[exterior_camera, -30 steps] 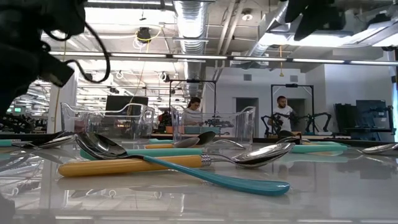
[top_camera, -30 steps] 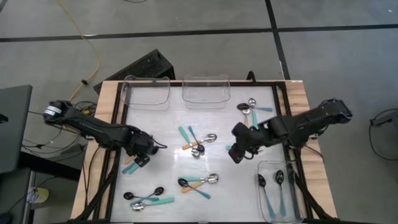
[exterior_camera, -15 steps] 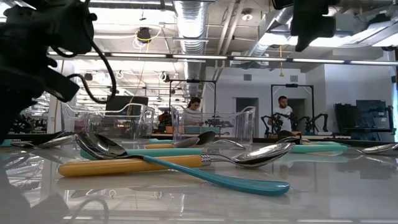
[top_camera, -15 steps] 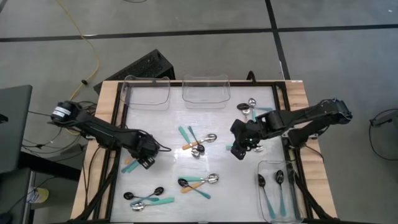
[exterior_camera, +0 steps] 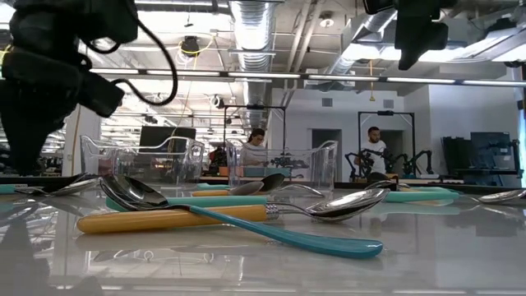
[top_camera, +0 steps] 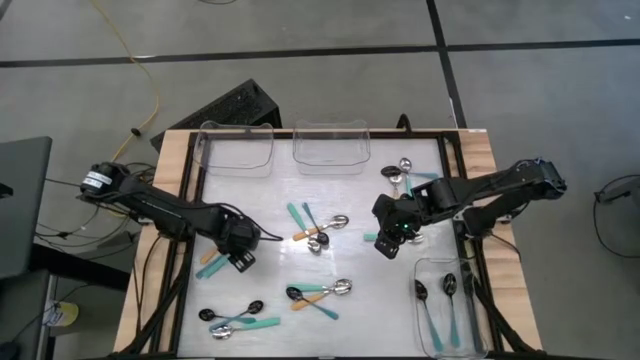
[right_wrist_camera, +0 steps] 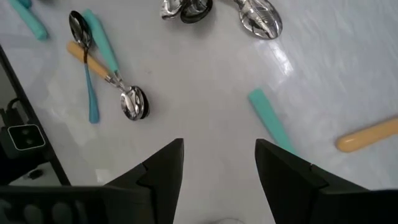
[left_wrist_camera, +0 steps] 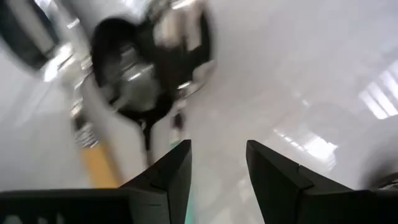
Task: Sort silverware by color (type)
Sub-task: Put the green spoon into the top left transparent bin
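Hovering with fingers parted and empty, the right gripper (top_camera: 387, 245) sits just beside a teal spoon handle (right_wrist_camera: 268, 116), seemingly lining up; left gripper (top_camera: 240, 262) narrowed, its hold unclear

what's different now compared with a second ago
The left gripper has slid a little right and toward the table's near edge, over the spoons at the left, its jaws narrowing; no grip shows. The right gripper drew slightly toward the table's far side, jaws open and empty. The spoons and bins lie as before.

Teal- and orange-handled spoons (top_camera: 320, 293) on a white table (top_camera: 370, 290).
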You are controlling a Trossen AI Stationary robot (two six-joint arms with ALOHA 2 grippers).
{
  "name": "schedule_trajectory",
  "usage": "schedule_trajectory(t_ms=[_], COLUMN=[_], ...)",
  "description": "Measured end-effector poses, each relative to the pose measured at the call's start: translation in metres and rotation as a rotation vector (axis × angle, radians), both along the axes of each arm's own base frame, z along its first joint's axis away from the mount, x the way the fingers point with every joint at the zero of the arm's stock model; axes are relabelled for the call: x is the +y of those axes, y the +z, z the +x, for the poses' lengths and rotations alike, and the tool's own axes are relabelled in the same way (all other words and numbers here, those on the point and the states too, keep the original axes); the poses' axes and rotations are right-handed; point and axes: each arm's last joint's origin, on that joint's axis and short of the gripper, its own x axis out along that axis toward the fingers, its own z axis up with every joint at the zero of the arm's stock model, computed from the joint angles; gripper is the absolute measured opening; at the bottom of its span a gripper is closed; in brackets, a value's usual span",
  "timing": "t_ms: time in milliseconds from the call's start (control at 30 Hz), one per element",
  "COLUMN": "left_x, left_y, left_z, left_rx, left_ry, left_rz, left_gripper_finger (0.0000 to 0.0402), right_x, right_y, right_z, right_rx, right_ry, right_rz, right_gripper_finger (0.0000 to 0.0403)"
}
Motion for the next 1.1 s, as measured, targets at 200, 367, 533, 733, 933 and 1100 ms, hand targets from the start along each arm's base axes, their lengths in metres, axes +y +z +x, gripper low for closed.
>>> schedule_trajectory(t_ms=[200,367,533,733,933,1100], left_x=[0.001,0.0,0.002,0.002,0.002,0.003], left_y=[-0.006,-0.007,-0.014,-0.023,-0.028,-0.028], left_z=[-0.001,-0.001,-0.007,-0.011,-0.013,-0.013], left_rx=[0.034,0.032,0.063,0.068,0.06,0.06], left_ry=[-0.01,-0.001,0.006,0.01,0.022,0.023], left_rz=[0.066,0.064,0.072,0.027,0.016,0.032], left_gripper_finger=[0.0137,0.0137,0.0137,0.0137,0.0137,0.0114], right_x=[0.0,0.0,0.0,0.0,0.0,0.0], right_y=[0.0,0.0,0.0,0.0,0.0,0.0], right_z=[0.0,0.0,0.0,0.0,0.0,0.0], right_rx=[0.0,-0.001,-0.001,-0.001,-0.001,-0.001], right_ry=[-0.006,-0.01,-0.01,-0.01,-0.011,-0.019], right_rz=[0.003,0.005,0.005,0.005,0.003,0.005], right_gripper_finger=[0.0221,0.0221,0.0221,0.0221,0.0221,0.0221])
